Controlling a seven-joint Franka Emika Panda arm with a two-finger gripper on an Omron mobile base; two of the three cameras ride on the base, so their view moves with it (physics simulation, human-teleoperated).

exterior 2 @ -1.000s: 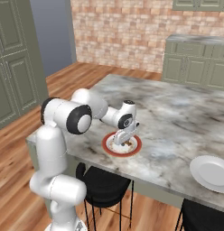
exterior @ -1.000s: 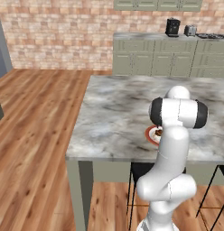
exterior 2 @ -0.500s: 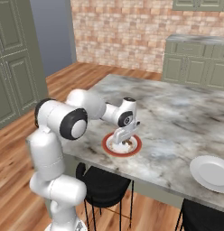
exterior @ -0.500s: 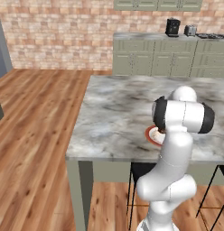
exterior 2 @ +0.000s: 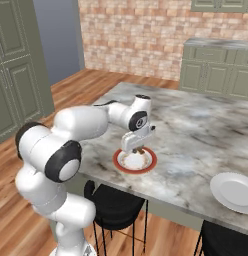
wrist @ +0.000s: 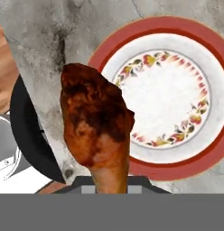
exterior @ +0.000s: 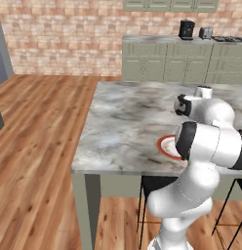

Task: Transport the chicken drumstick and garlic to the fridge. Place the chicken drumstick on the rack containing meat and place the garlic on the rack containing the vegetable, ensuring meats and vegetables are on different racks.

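Note:
My gripper hangs just above the red-rimmed plate near the island's front edge. It is shut on the chicken drumstick, an orange-brown piece whose thin end runs down between the fingers while its thick end points away from the hand. In the hand view the plate lies below and to the right of the drumstick, with nothing on its white floral centre. From the left base view my own arm covers the hand, and just the plate's rim peeks out. The garlic and the fridge are out of view.
The marble island carries a plain white plate at its front right. Black stools stand under the front edge. Grey-green cabinets line the brick back wall, and wood floor lies to the left.
The arm's elbow and shoulder links have swung lower and closer to the cameras. The gripper stays over the red-rimmed plate with the drumstick in it.

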